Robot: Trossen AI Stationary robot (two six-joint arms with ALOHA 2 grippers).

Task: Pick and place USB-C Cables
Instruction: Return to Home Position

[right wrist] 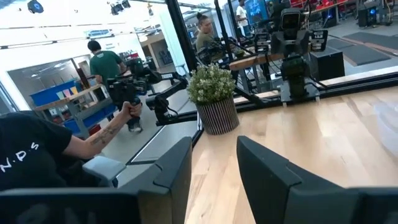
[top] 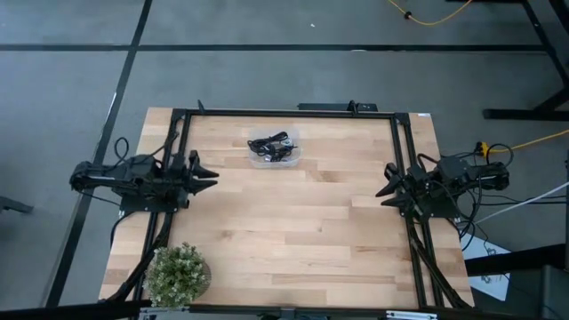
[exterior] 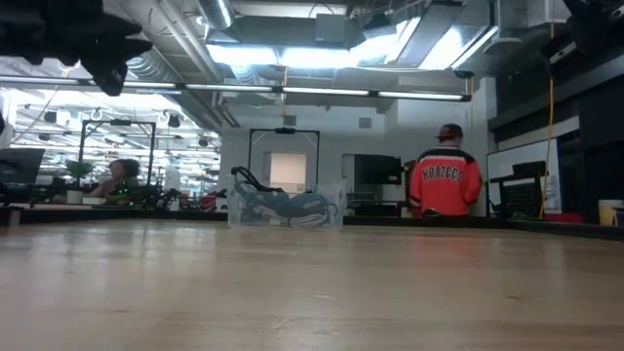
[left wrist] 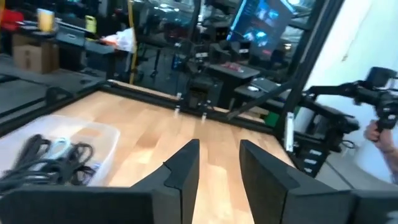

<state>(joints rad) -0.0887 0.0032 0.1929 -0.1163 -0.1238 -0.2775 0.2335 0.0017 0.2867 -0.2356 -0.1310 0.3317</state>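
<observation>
The USB-C cables [top: 272,142] lie bundled in a small clear plastic tub [top: 286,158] on the far middle of the table. In the left wrist view the tub [left wrist: 102,140] holds black coils [left wrist: 37,163] and a light grey one [left wrist: 59,147]. In the low view the tub [exterior: 283,208] stands at the far edge. My left gripper [top: 214,175] hovers open at the table's left side, near and left of the tub; its fingers [left wrist: 217,158] stand apart. My right gripper [top: 383,190] hovers open at the right side, its fingers [right wrist: 214,158] apart.
A potted plant [top: 178,274] in a striped pot [right wrist: 219,115] stands at the near left corner. A black frame [top: 284,113] runs round the table. Bare wood [top: 302,222] spreads between the arms. People show beyond the table [exterior: 446,180], one holding a device [right wrist: 124,99].
</observation>
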